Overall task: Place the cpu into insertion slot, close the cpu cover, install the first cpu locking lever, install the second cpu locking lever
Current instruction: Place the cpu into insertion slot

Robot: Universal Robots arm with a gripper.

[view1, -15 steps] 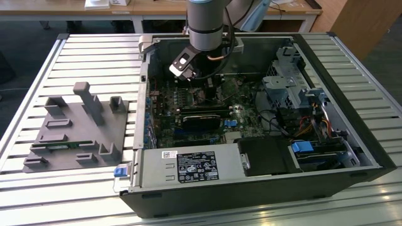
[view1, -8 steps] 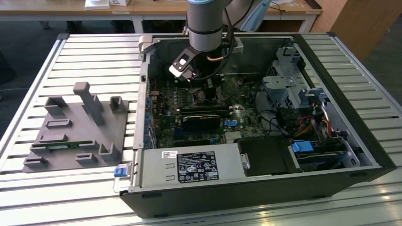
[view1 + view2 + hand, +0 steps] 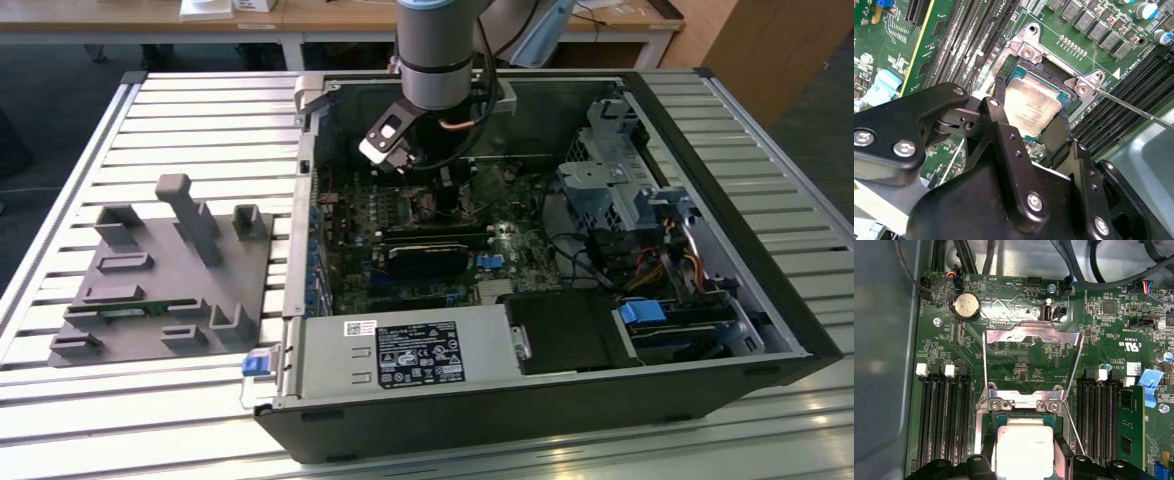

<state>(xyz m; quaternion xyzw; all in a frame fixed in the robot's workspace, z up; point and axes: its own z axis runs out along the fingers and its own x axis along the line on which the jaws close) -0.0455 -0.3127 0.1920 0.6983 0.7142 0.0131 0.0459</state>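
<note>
**Over the socket: chip held by its edges, cover standing open**

Inside the open computer case [image 3: 787, 250] on the slatted table [image 3: 200, 110], the gripper [image 3: 400, 150] hangs low over the green motherboard [image 3: 944, 340]. In both wrist views the cpu [image 3: 1031, 107] sits within the dark frame of the insertion slot [image 3: 1004, 75]. The jaws are clamped on two of its opposite edges, one black finger [image 3: 999, 102] hard against each side, as far as can be made out.

The cpu cover [image 3: 1029, 334] is swung up and away from the socket, with board showing through its window. A thin wire locking lever [image 3: 1074, 427] stands free beside the socket.

By the look of it, the chip is light, thin and rigid, and its smooth metal top offers little purchase. The narrow edges are the sensible place to hold it, kept level, since tilt or side force would likely harm the fine contacts beneath.

The chip's underside and the socket floor are covered, so it cannot be told whether the chip is fully seated or rests just above. The gripper body hides the near side of the socket, and the lever's far end is cut off.
</note>
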